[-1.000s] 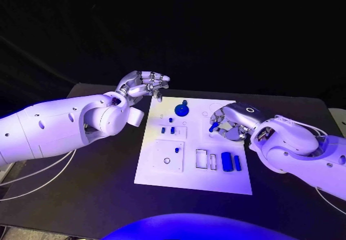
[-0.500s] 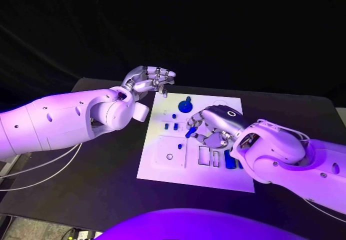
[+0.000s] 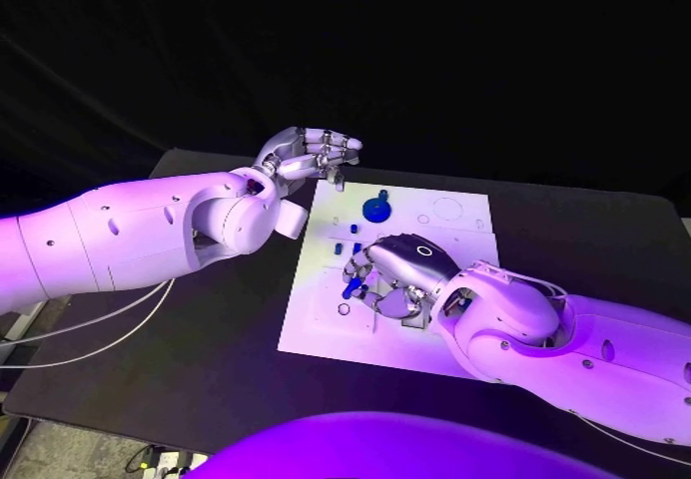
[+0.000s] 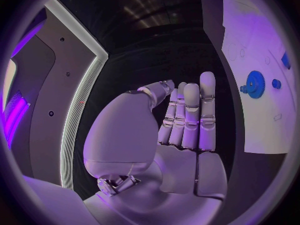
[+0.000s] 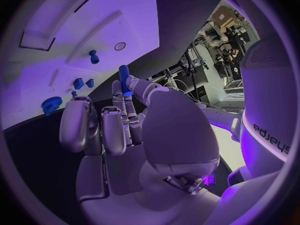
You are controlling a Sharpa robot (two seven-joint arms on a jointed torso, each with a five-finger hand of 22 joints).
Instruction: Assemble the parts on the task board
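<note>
Your right hand [image 3: 399,267] hangs over the middle of the flat white rectangular task board [image 3: 446,232], which lies on the black desk [image 3: 216,329]. Its fingers [image 5: 127,101] pinch a short blue cylindrical peg [image 5: 124,77] [image 3: 352,287] between the thumb and a fingertip, the other fingers standing loosely beside them. In the head view the peg sits above the board's left half, near a small round hole [image 3: 343,309]; whether it touches the board you cannot tell.

Your left hand [image 3: 310,155] is raised beyond the board's far left corner, over the desk edge. Its fingers [image 4: 190,116] lie close together, curled toward the palm, and hold nothing.

On the far part of the board you have a blue toothed gear wheel [image 3: 377,208] [image 4: 254,80] with a small blue knob [image 4: 276,83] just beside it. Nearer the right hand, two small blue blocks [image 5: 83,83] stand side by side, and a small blue upright pin [image 5: 94,56] stands apart from them.
</note>
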